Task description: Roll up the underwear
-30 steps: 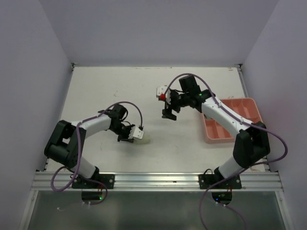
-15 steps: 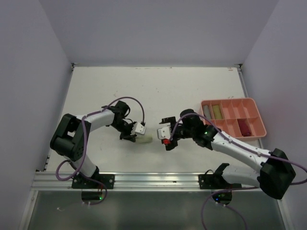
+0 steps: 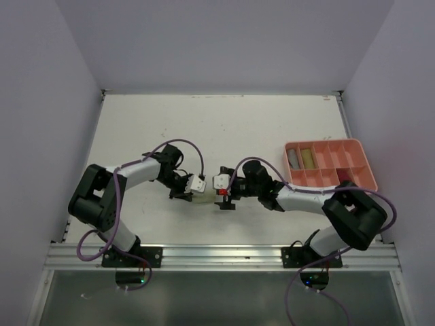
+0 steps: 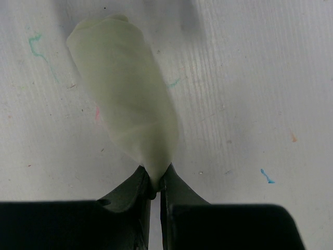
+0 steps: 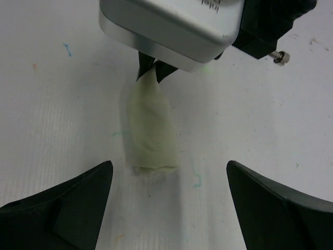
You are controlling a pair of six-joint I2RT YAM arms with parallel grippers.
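Near the six-o'clock edge of the table (image 3: 238, 129), the left gripper (image 4: 155, 182) pinches one tip of the pale yellow-green underwear (image 4: 125, 94), a loose roll lying flat, likely anchoring it. From three o'clock the right gripper (image 5: 167, 169) gapes wide, flanking the free end, seemingly lined up to take it. The tray (image 3: 368, 178) waits farther toward three o'clock.

Left pincer (image 5: 152, 69) blocking one end of the underwear (image 5: 151, 130), bare table (image 5: 260, 114) along both its sides
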